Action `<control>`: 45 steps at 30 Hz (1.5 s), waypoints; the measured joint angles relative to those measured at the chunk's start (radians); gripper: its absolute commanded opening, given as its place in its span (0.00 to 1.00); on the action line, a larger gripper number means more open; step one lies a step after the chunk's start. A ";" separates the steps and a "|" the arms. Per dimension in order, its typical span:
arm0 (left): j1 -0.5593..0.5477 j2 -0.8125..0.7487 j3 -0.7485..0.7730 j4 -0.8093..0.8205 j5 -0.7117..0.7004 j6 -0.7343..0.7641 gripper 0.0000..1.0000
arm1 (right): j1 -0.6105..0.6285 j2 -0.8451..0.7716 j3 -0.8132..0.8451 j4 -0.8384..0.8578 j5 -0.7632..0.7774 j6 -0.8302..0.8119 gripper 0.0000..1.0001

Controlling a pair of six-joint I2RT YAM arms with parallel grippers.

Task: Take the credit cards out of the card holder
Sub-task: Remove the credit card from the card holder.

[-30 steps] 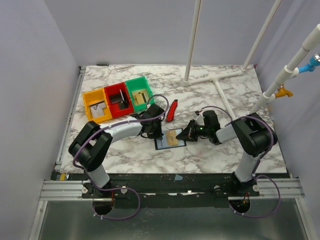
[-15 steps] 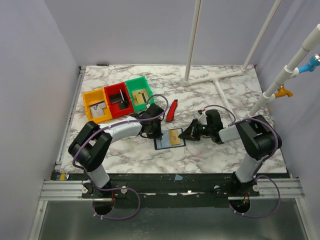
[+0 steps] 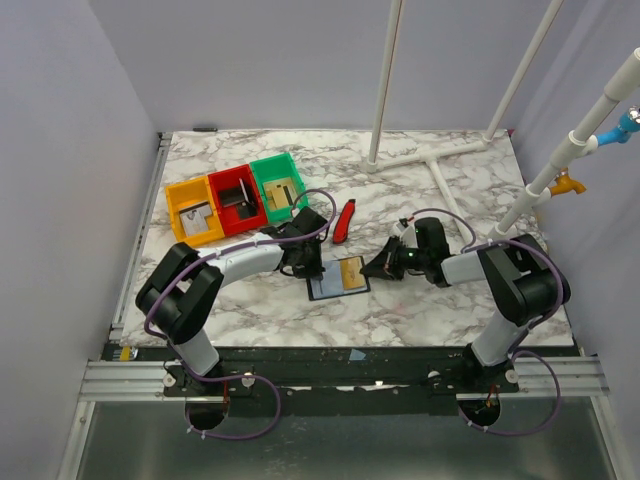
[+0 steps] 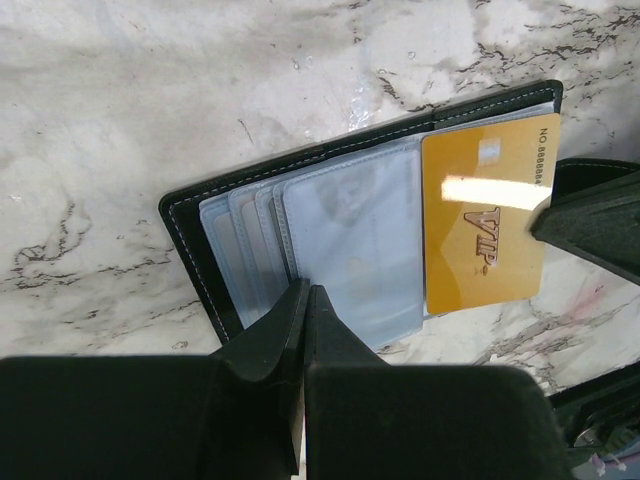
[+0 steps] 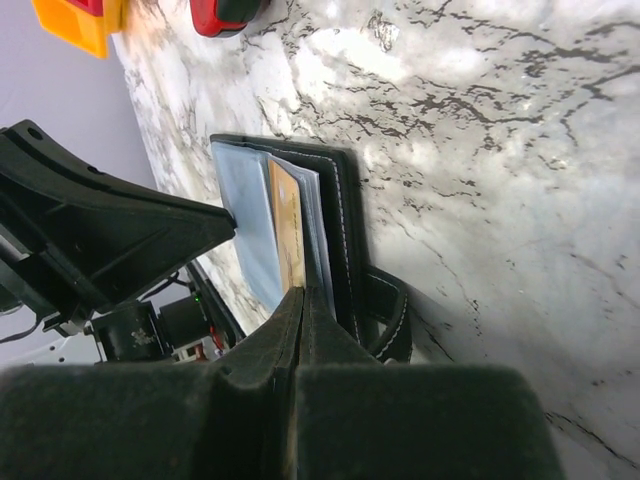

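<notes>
One wallet (image 3: 322, 288) lies open and flat on the worktop (image 3: 430, 300), near the middle and towards the near edge. I can count one card (image 3: 350, 272), gold with "VIP" on it. It lies on the wallet's right half, partly drawn out to the right. If other cards are inside, they don't show. The wallet's left half fans out into a stack of clear sleeves (image 4: 340, 240), four or five of them, overlapping.

There are two claws, one on each side of the wallet. The left claw (image 3: 308, 268) is closed, with its tips pressed down on the left edge of the sleeves. The right claw (image 3: 372, 270) is closed too, and its tips meet on the card's right edge, pinching it. From its own camera the card runs straight into the seam between the fingers.

Three bins stand in a row at far left, touching each other: orange (image 3: 195, 212), red (image 3: 237, 200) and green (image 3: 279, 186). Each holds small bits I can't make out. One red-and-black tool (image 3: 343, 220) lies just beyond the wallet, between the green bin and the right arm. A white pipe frame (image 3: 432, 160) rests on the far right of the worktop, well apart from the wallet. The left arm's body partly hides the wallet's far-left corner from above.
</notes>
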 measured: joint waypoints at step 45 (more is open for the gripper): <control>0.108 -0.204 -0.030 0.113 0.326 -0.107 0.83 | -0.008 -0.107 0.020 0.137 -0.154 0.246 0.01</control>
